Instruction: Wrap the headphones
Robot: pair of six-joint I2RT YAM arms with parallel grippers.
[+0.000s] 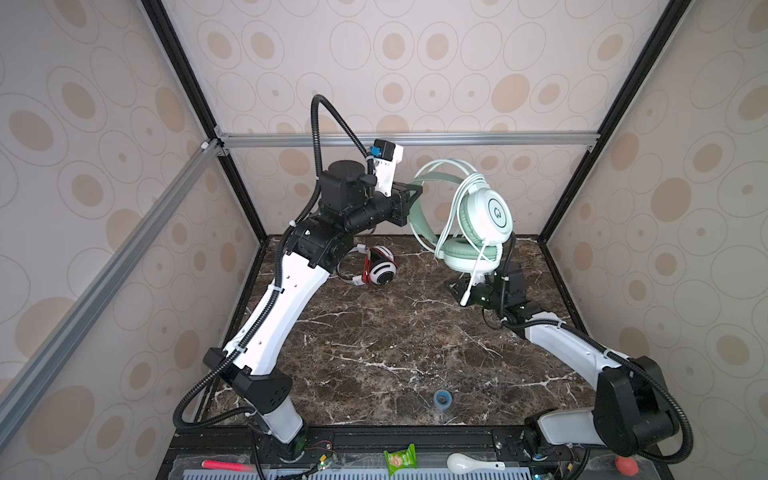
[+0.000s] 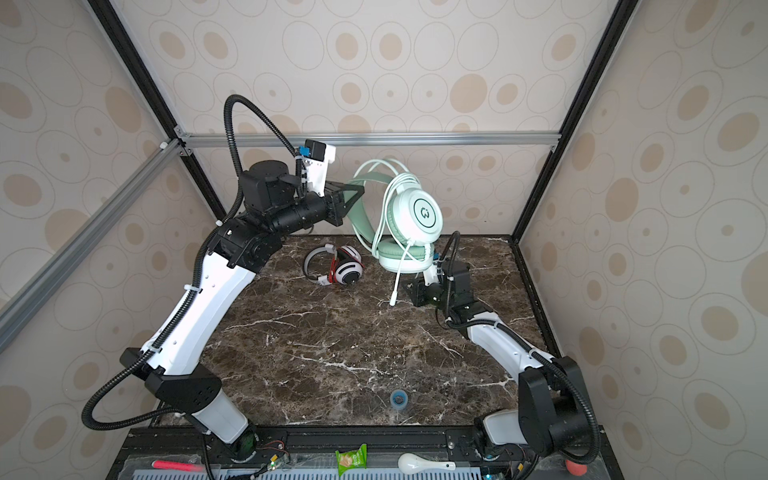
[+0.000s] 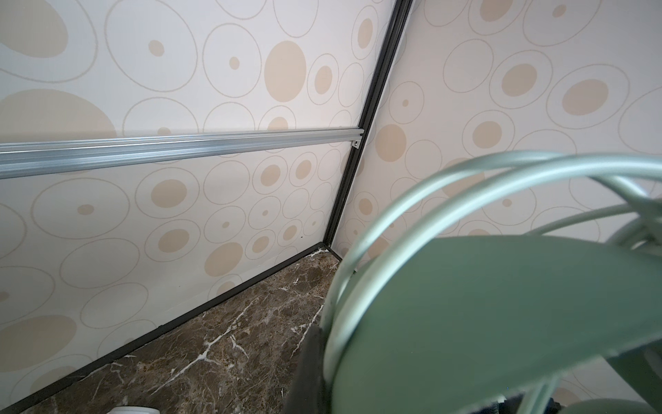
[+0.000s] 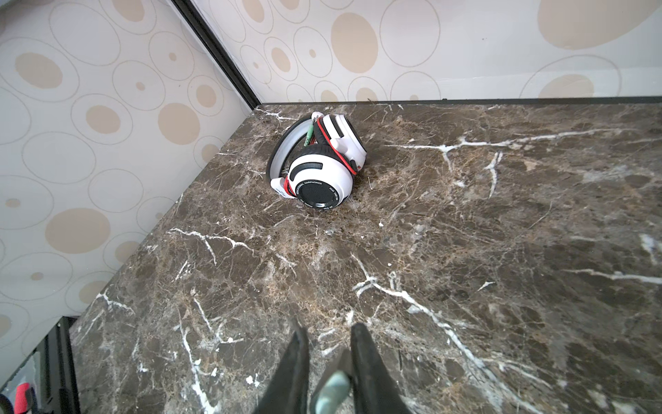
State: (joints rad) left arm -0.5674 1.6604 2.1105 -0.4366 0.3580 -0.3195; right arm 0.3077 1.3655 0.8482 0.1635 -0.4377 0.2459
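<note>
Marble top (image 1: 374, 345), dotted walls all round, and the mint pair (image 1: 494, 216) is up in the air near the back wall. It hangs by its headband from the left gripper (image 1: 412, 195), which is clamped tight on the band. The right gripper (image 4: 327, 328) sits low beneath it, jaws narrow, with the tail of the cord (image 4: 333, 390) between them. Pinched or only bracketed, I can't tell.

That's the danger: if the tail isn't truly caught, it slides out and the loops go slack. Pull too hard and the band could twist in the left jaws and swing the cups.

As for looks: pale mint cups, green pads, a ringed logo on the outer cup, cord looped several times over band and cup, microphone boom sticking down. The white pair (image 1: 380, 270) lies on the marble, well apart, with red cord wound round it.
</note>
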